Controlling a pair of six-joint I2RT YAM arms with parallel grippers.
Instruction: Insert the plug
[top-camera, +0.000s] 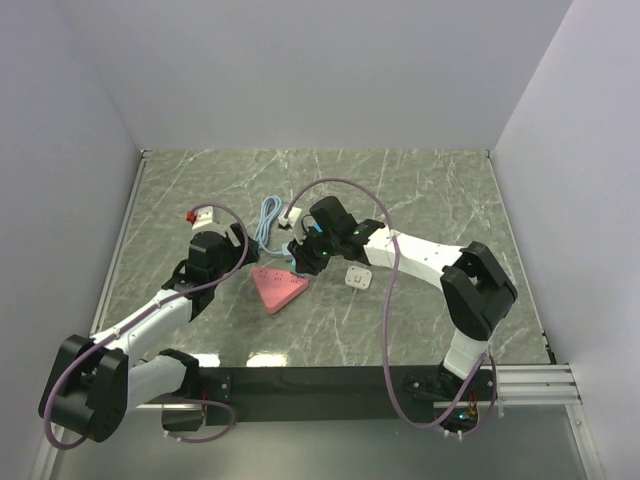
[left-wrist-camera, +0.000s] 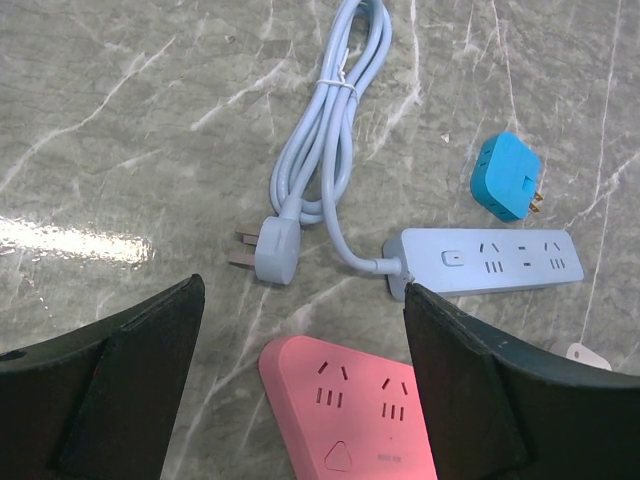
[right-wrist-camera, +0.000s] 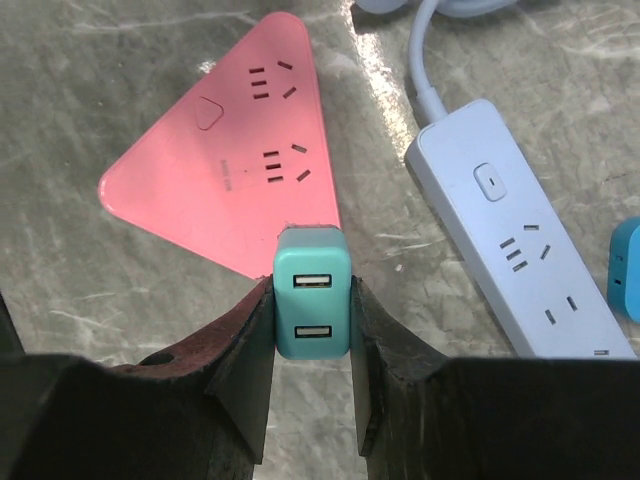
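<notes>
My right gripper (right-wrist-camera: 312, 300) is shut on a teal plug (right-wrist-camera: 312, 265) with two USB ports facing the camera; its prongs are hidden. The plug hangs over the near edge of the pink triangular power strip (right-wrist-camera: 225, 170), whose sockets lie just beyond it. In the top view the right gripper (top-camera: 300, 262) is at the strip's (top-camera: 280, 288) far right corner. My left gripper (left-wrist-camera: 303, 290) stands open, with nothing between its fingers, above the pink strip's (left-wrist-camera: 350, 410) far end; in the top view the left gripper (top-camera: 243, 258) is just left of the strip.
A light blue power strip (left-wrist-camera: 490, 262) with its bundled cable (left-wrist-camera: 325, 130) and cable plug (left-wrist-camera: 268, 250) lies beyond the pink one. A darker blue adapter (left-wrist-camera: 507, 177) rests near it. A small white adapter (top-camera: 358, 277) sits to the right. White walls enclose the marble table (top-camera: 420, 190).
</notes>
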